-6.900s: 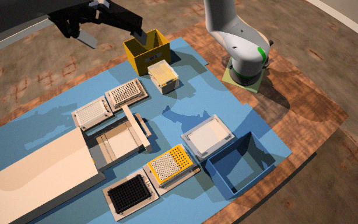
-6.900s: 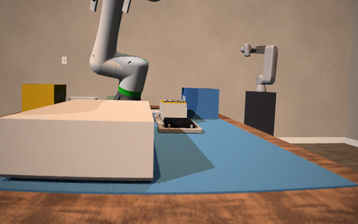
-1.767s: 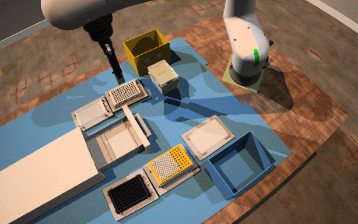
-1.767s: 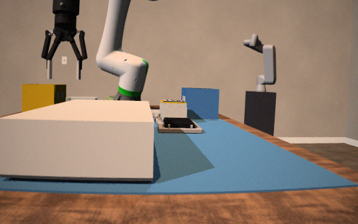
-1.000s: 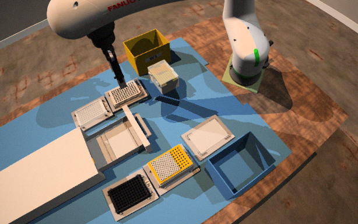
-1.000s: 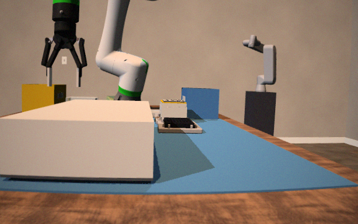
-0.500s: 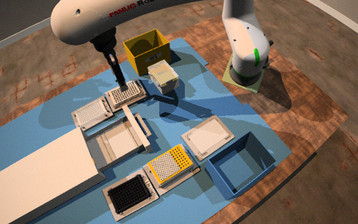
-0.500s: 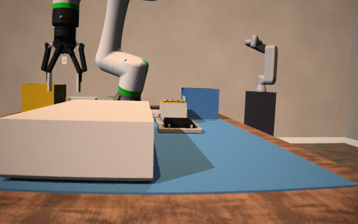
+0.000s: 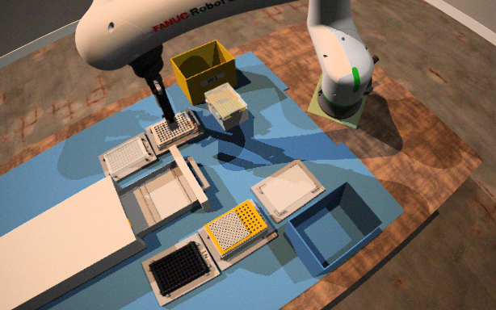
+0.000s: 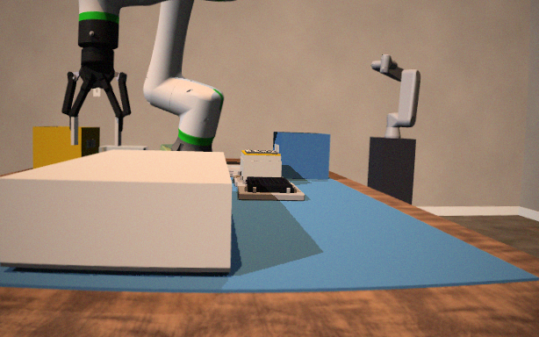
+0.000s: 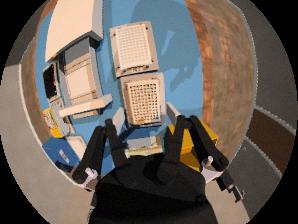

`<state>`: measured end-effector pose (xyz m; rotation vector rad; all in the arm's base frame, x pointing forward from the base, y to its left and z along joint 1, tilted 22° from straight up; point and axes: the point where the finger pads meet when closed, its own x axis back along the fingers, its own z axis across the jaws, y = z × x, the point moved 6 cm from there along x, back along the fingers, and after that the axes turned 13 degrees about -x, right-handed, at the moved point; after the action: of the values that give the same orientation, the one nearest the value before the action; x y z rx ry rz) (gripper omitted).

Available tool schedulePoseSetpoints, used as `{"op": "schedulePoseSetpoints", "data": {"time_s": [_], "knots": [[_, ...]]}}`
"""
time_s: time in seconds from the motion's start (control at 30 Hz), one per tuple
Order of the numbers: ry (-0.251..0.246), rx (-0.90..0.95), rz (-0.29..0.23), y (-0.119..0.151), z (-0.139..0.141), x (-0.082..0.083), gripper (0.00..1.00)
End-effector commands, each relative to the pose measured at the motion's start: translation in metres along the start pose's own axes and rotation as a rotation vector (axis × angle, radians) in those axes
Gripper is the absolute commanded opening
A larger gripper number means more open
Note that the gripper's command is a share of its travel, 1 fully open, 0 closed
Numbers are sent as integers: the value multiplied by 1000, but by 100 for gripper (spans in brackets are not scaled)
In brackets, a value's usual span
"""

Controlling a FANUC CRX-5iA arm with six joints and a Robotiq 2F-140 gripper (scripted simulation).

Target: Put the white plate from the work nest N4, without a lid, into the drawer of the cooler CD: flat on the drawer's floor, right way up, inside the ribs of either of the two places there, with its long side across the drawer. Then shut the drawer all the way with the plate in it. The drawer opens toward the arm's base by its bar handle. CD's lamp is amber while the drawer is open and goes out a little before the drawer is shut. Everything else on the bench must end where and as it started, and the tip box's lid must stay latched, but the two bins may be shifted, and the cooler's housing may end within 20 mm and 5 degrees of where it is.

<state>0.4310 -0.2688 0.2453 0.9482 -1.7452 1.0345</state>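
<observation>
The white plate without a lid (image 9: 175,129) lies in its nest behind the cooler's drawer; it also shows in the wrist view (image 11: 143,98). My gripper (image 9: 171,123) is open and empty, pointing straight down just above this plate. In the exterior view the gripper (image 10: 96,132) hangs behind the cooler housing (image 10: 116,211), which hides the plate. The drawer (image 9: 166,198) stands open, with a bare floor and its bar handle (image 9: 199,173) toward the arm's base.
A second white plate (image 9: 126,155) lies in the nest to the left. The yellow bin (image 9: 203,69) and tip box (image 9: 225,106) stand close behind. A nest with a flat white piece (image 9: 287,190), a yellow plate (image 9: 236,228), a black plate (image 9: 178,267) and the blue bin (image 9: 333,226) lie in front.
</observation>
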Motion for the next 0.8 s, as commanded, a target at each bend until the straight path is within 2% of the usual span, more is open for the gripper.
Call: {"op": "schedulePoseSetpoints", "data": {"time_s": [0.0, 0.77], "knots": [[0, 0, 0, 0, 0, -4, 66], [0, 0, 0, 0, 0, -32, 66]]}}
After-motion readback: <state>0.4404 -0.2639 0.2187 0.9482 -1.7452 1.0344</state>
